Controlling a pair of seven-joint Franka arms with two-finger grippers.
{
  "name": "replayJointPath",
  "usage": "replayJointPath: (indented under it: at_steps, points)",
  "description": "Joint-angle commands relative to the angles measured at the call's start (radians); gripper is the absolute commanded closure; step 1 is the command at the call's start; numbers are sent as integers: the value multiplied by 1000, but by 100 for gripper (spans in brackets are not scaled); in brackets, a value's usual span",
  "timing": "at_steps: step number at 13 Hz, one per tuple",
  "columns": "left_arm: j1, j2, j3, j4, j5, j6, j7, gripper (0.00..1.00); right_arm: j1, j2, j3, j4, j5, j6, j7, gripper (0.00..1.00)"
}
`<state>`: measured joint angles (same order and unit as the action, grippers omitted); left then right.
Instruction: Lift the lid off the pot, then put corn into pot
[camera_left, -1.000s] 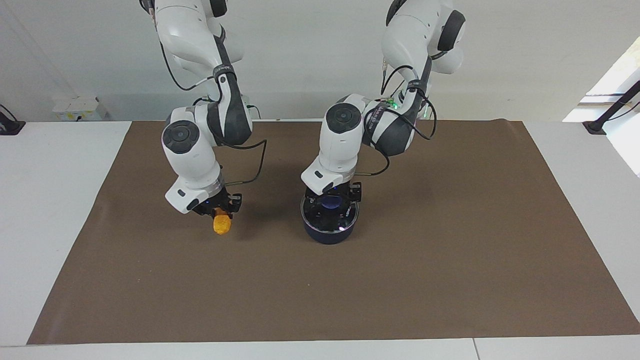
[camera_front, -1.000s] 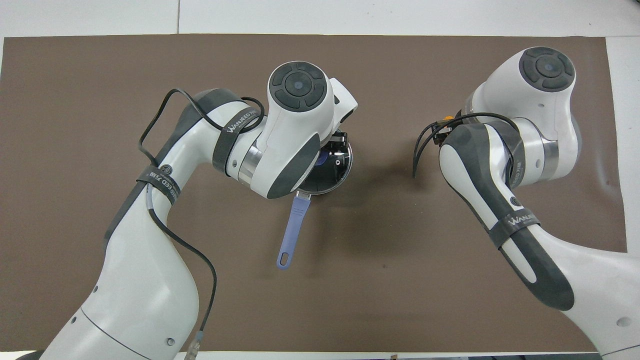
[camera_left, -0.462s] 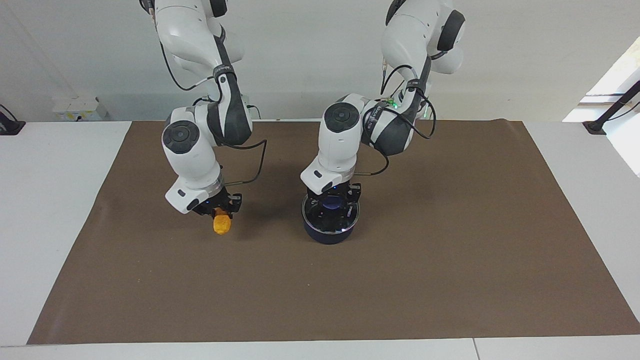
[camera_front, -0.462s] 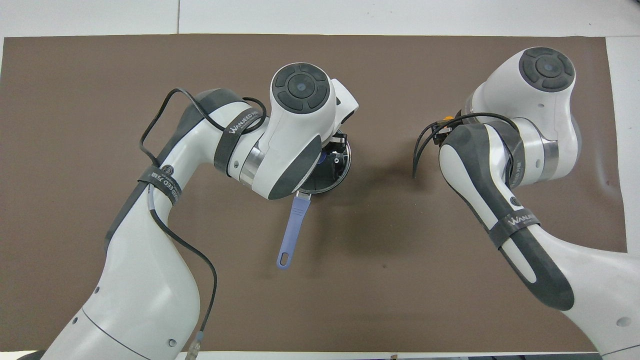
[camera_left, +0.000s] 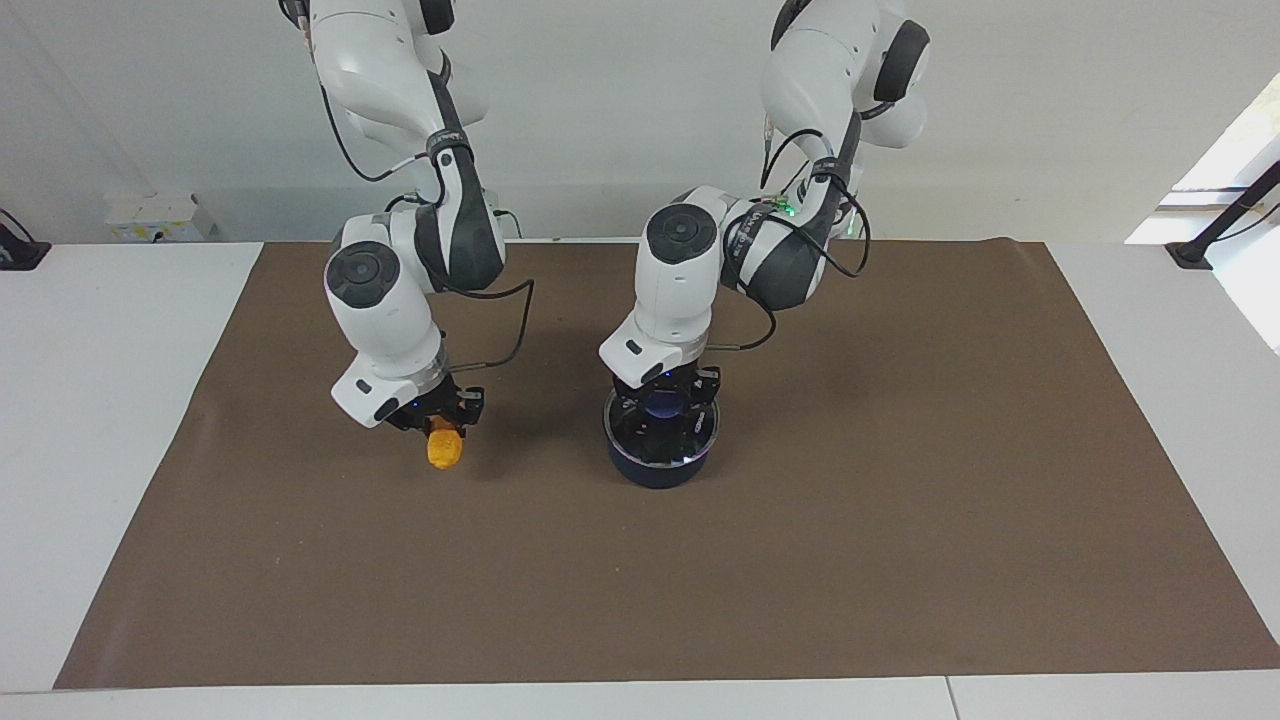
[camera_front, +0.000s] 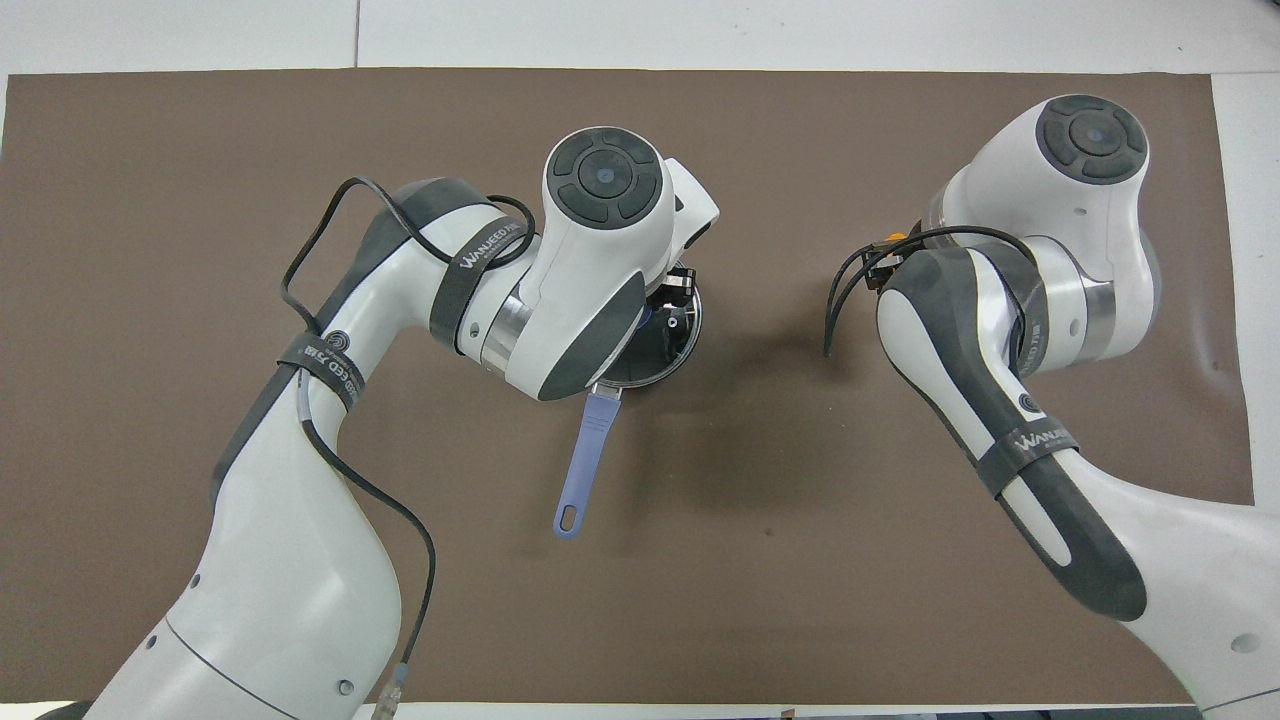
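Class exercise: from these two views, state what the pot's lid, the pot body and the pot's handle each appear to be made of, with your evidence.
Round clear lid with blue knob: probably glass; the dark inside shows through, and a bright, seemingly metal rim glints.
Small navy-blue pot: likely coated metal; its wall looks dark, smooth and opaque.
Long lighter-blue handle: possibly plastic or silicone; it looks matte and even in colour, with a hanging hole.

Both arms: glossy white shells, dark grey panels at the joints. Round dark grey caps with segmented ring pattern on the joint ends. Dark bands printed with white lettering wrap each forearm. Thin black cables loop loosely along the links and run to the wrists. Left gripper (camera_left: 662, 408) and right gripper (camera_left: 437, 420) are black blocks under white wrist flanges. Small green light glows on the left arm.
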<state>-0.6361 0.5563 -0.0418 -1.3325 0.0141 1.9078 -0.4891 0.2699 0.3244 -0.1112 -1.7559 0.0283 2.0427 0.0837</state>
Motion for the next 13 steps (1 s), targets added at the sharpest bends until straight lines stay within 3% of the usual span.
replayJointPath:
  at_steps: [1,6,9,11,13]
  points:
    - [-13,-1,16,-1,15,-24,-16,50,3,-2,2,-8,15,10,13,100]
    - [-10,-18,20,10,3,-72,-14,72,5,-2,2,-5,15,8,22,100]
    - [4,-74,20,12,-34,-111,-16,83,8,-2,2,1,15,1,24,100]
    - [19,-108,20,12,-48,-131,-16,86,61,-2,4,57,15,-48,94,100]
    - [39,-136,22,10,-48,-141,-13,86,118,30,4,180,18,-131,201,100]
